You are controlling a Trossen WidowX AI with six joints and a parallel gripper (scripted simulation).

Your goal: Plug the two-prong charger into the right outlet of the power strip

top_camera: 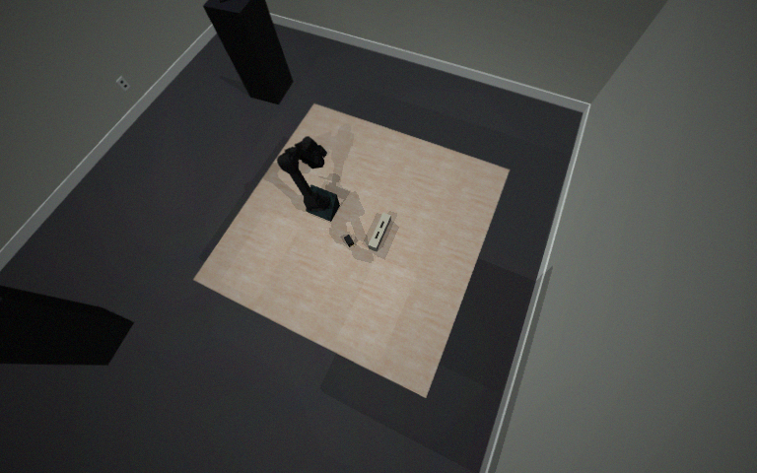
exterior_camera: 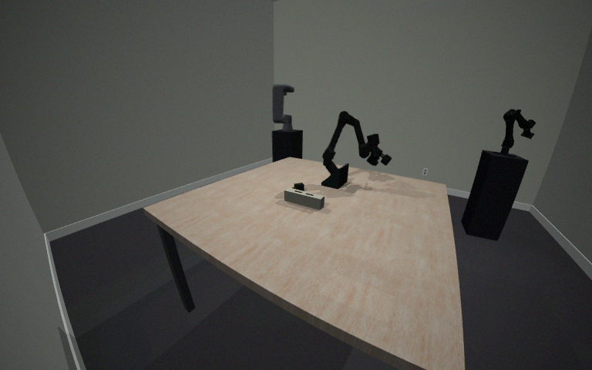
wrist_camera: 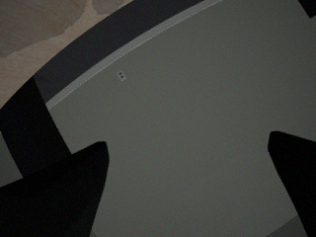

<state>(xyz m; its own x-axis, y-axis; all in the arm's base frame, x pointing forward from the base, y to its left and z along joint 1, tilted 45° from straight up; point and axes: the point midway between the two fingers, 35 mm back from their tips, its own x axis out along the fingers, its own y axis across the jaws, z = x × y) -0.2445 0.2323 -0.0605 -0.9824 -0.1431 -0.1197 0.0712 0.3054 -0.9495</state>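
Note:
The power strip (top_camera: 379,230) (exterior_camera: 304,200) is a long, pale block on the wooden table (top_camera: 357,311) (exterior_camera: 349,243), with two dark outlets on its top face. The small black charger (top_camera: 348,239) (exterior_camera: 298,186) lies on the table beside the strip, on the side toward the arm's base. Its prongs cannot be made out. My gripper (exterior_camera: 380,159) (wrist_camera: 192,146) is open and empty. It is raised high above the table, off to the side and well away from both charger and strip. The wrist view shows neither the charger nor the strip.
The arm's base (top_camera: 322,204) (exterior_camera: 336,176) stands on the table near one edge, close to the charger. Dark pedestals (top_camera: 253,55) (exterior_camera: 495,193) stand on the floor beyond the table; other arms stand on two of them. A wall socket (top_camera: 122,83) (exterior_camera: 425,172) (wrist_camera: 121,75) is far off.

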